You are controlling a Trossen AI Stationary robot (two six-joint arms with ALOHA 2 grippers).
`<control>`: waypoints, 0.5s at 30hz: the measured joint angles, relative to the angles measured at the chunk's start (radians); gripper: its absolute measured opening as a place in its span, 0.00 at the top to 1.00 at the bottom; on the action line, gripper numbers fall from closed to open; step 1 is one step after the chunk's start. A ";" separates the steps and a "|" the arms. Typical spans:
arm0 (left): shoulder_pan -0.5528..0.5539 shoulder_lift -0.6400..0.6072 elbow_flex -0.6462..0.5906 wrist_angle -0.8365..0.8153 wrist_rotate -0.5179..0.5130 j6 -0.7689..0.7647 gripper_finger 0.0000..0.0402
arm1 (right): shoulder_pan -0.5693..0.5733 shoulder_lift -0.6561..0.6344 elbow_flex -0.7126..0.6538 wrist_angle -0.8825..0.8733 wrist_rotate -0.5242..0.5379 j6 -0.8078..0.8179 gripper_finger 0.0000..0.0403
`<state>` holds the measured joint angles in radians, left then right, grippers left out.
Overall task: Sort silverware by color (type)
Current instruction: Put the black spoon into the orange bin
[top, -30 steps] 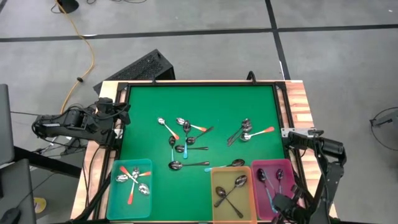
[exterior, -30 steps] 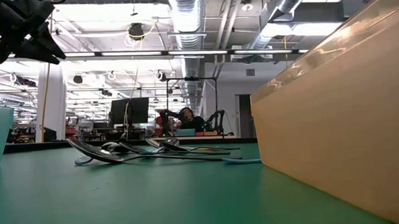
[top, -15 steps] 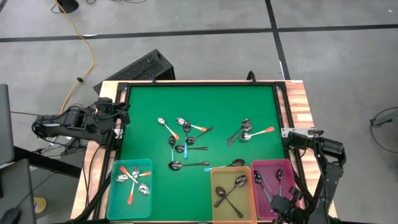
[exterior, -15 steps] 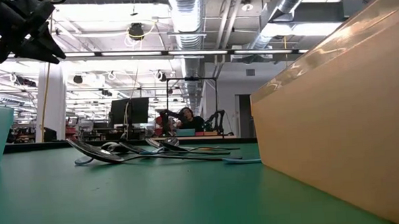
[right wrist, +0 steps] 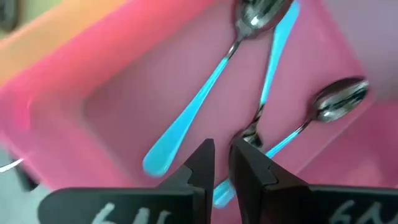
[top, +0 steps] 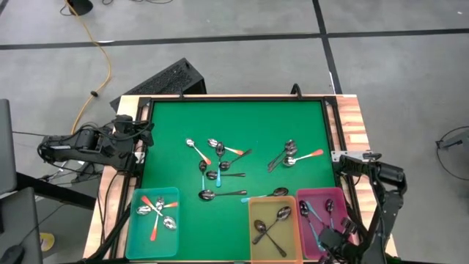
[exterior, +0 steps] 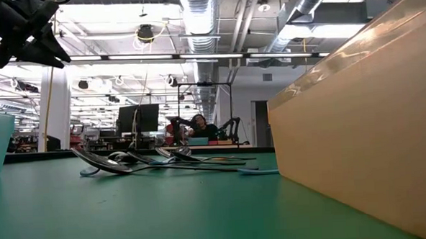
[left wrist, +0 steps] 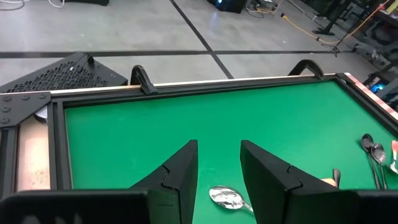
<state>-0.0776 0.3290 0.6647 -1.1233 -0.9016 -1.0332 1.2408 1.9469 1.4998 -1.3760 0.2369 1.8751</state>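
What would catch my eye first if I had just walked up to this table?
Probably the bright green table strewn with small shiny metal spoons near its middle. Next, three plastic bins along its near edge: teal, yellow and pink, with the right gripper hovering over light blue-handled spoons in the pink one.

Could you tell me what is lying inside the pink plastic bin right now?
The pink plastic bin holds three light blue-handled metal spoons. The right claw hovers just above them, covering part of one handle.
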 joint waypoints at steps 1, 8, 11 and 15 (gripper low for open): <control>0.000 0.000 0.000 0.000 0.000 0.000 0.74 | -0.006 0.000 0.000 -0.011 0.000 -0.002 0.84; 0.000 0.000 0.000 0.010 0.047 0.003 0.74 | -0.072 -0.038 0.000 -0.029 0.001 -0.118 0.83; 0.000 0.000 0.000 0.033 0.078 0.032 0.74 | -0.092 -0.086 0.000 -0.067 0.058 -0.138 0.83; 0.000 -0.001 0.000 0.038 0.086 0.045 0.74 | -0.089 -0.176 0.000 -0.161 0.200 -0.115 0.83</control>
<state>-0.0776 0.3277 0.6647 -1.0849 -0.8160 -0.9881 1.1513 1.7709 1.5002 -1.5374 0.4373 1.7599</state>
